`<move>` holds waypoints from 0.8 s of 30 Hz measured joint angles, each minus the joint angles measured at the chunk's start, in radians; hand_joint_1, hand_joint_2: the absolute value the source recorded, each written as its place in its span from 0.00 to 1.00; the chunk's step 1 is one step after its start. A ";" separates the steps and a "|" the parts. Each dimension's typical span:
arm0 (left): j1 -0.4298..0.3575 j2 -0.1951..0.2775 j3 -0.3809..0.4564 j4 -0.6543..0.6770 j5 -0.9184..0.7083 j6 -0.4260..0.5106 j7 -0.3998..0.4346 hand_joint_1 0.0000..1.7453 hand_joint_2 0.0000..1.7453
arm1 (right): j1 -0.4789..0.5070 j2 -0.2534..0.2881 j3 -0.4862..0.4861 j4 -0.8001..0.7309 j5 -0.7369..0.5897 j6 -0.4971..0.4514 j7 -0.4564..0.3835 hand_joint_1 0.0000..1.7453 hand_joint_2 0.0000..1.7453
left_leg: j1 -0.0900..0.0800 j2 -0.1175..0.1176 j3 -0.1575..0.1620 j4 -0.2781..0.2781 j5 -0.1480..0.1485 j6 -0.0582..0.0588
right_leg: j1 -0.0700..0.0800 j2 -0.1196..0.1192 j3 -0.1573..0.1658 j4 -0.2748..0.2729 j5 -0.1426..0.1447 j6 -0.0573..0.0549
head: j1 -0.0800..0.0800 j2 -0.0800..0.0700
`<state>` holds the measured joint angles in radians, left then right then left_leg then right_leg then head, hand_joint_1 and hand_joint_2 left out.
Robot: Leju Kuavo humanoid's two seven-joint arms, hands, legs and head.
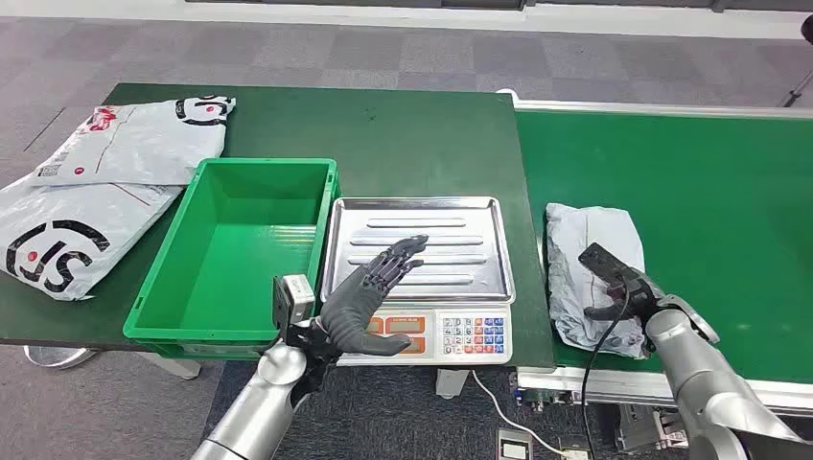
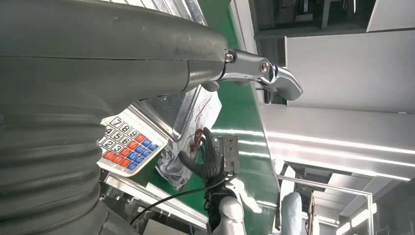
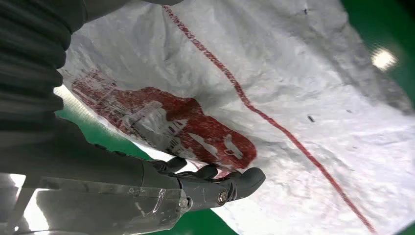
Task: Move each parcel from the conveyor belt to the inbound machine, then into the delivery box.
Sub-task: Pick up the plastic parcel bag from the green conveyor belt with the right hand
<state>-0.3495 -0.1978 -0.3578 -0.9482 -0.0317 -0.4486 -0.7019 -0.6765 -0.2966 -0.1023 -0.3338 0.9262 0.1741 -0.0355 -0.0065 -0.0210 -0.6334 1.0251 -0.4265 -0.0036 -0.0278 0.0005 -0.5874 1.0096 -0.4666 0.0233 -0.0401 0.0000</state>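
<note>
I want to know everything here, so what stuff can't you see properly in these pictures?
- Scale screen: head view, the left hand covers part of it.
- Parcel label: head view, too small; right wrist view, the print is blurry.
- Right hand grip on the parcel: fingers partly hidden in the head view.
- Green box front wall: right end partly hidden by the left hand.

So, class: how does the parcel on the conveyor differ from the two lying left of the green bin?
The conveyor parcel is whitish-grey with red print and crumpled, under the right robot hand. The two left parcels are white with bold black and red print, lie flatter, look larger, and are untouched. All are soft plastic mailers.
</note>
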 joint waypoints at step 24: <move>0.011 0.002 0.000 -0.006 0.000 0.011 0.000 0.00 1.00 | -0.019 0.012 0.077 0.000 0.085 0.045 0.036 1.00 1.00 | 0.000 0.000 0.000 0.000 0.000 0.000 | 0.000 0.000 0.000 0.000 0.000 0.000 | 0.000 0.000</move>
<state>-0.3385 -0.1961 -0.3579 -0.9545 -0.0317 -0.4378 -0.7019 -0.6959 -0.2846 -0.0258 -0.3338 1.0115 0.2191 0.0004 -0.0065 -0.0210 -0.6334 1.0252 -0.4265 -0.0036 -0.0278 0.0005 -0.5874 1.0096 -0.4665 0.0233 -0.0401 0.0000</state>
